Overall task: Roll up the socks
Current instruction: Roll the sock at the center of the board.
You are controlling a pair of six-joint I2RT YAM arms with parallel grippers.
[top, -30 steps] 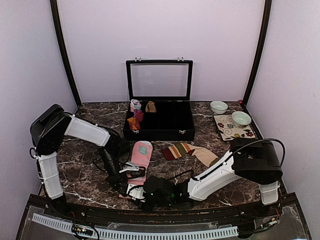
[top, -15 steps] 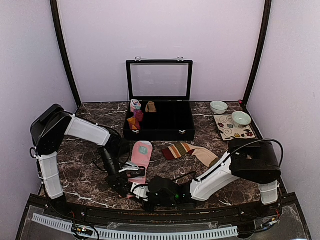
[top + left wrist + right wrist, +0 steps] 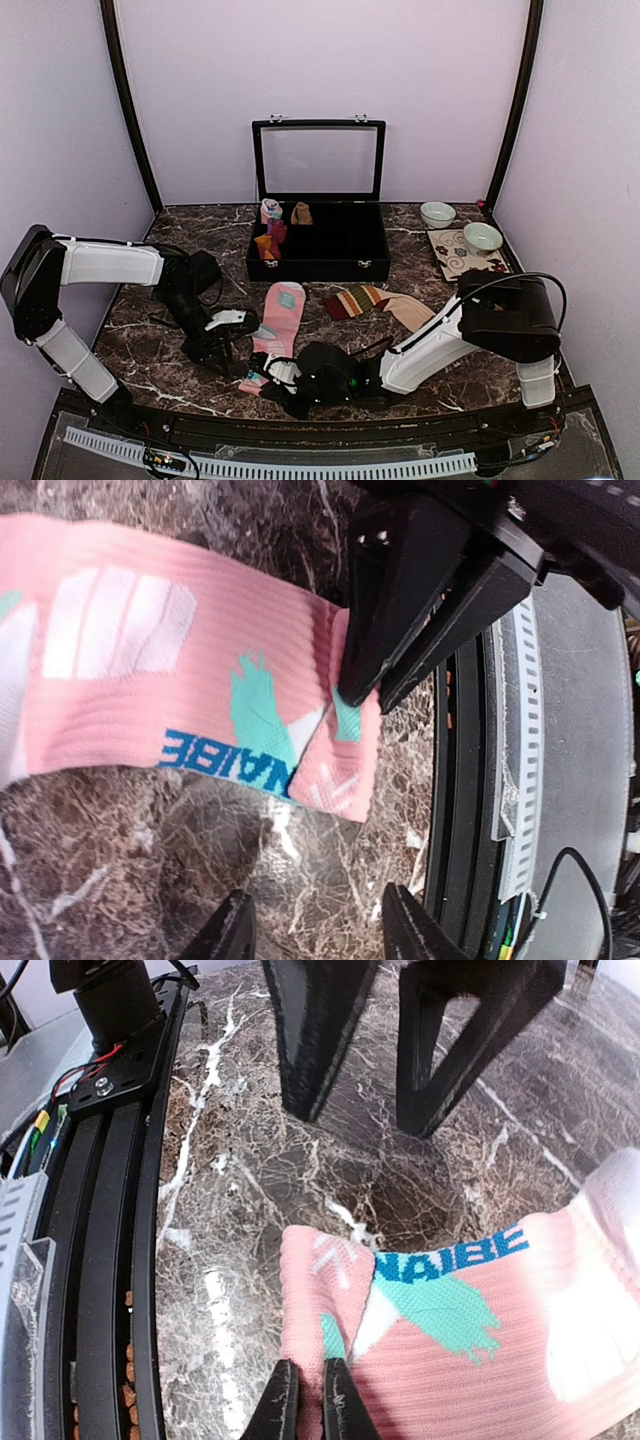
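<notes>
Right hand (image 3: 303, 1388) pinched the folded cuff of the pink sock (image 3: 455, 1345), apparently starting the roll; left hand (image 3: 318, 930) hung open, likely needed next to steady it.

Far end of pink sock (image 3: 150, 670) in view

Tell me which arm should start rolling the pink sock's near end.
Right. The right gripper is shut on the pink sock's folded near edge; the left gripper is open beside it, holding nothing.

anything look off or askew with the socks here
Only the pink sock: its near end is folded over in a crooked flap, pinched in the shut jaws of the right gripper. The striped sock lies flat. Nothing looks spilled or damaged.
</notes>
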